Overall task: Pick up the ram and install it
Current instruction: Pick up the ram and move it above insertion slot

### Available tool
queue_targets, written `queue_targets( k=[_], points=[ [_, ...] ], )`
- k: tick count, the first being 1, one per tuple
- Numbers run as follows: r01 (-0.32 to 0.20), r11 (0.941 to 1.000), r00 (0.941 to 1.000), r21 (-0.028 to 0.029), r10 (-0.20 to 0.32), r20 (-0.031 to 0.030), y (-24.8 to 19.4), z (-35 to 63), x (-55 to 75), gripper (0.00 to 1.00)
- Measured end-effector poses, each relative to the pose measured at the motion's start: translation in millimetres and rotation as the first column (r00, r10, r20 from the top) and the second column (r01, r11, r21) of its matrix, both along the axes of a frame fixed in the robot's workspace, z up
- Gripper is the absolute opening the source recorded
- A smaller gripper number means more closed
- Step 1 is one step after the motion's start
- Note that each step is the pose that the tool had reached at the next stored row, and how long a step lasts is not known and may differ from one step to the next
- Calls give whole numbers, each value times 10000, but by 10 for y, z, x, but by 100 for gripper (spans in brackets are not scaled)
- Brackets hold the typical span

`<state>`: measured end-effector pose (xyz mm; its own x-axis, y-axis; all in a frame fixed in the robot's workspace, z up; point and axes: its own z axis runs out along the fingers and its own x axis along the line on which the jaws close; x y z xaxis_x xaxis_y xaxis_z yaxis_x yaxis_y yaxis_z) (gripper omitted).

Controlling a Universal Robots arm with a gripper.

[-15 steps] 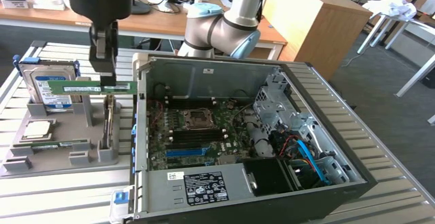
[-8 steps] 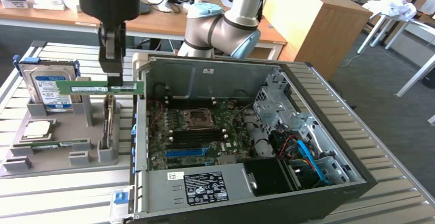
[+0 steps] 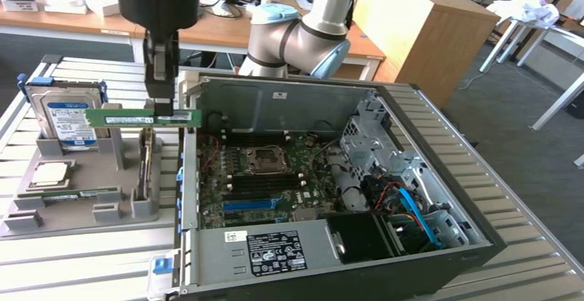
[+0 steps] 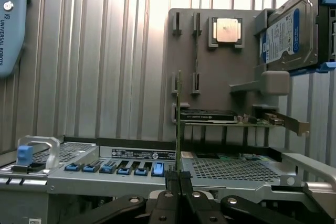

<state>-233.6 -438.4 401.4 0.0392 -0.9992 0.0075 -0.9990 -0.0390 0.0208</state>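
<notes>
We see a blue-labelled hard drive (image 3: 62,120) standing upright in a grey holder (image 3: 82,213), with a square silver chip (image 3: 50,173) lying flat just in front of it. A black card (image 4: 207,116) with a metal bracket stands on edge in the same holder. All of it rests on a slatted metal table (image 3: 82,267), beside an open computer case (image 3: 273,102) with blue cables (image 3: 411,208) inside. A wooden cabinet (image 3: 420,27) stands beyond the case.

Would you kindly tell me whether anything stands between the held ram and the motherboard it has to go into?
The gripper holds the ram beside the open computer case. The case's side wall rises between the ram and the motherboard. Nothing visible covers the board from above.
</notes>
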Motion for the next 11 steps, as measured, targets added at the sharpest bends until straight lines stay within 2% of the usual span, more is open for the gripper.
queue_targets(
  k=[11],
  points=[
    [-1,10000,10000,0,1,0,0,-1,141,12]
  ],
)
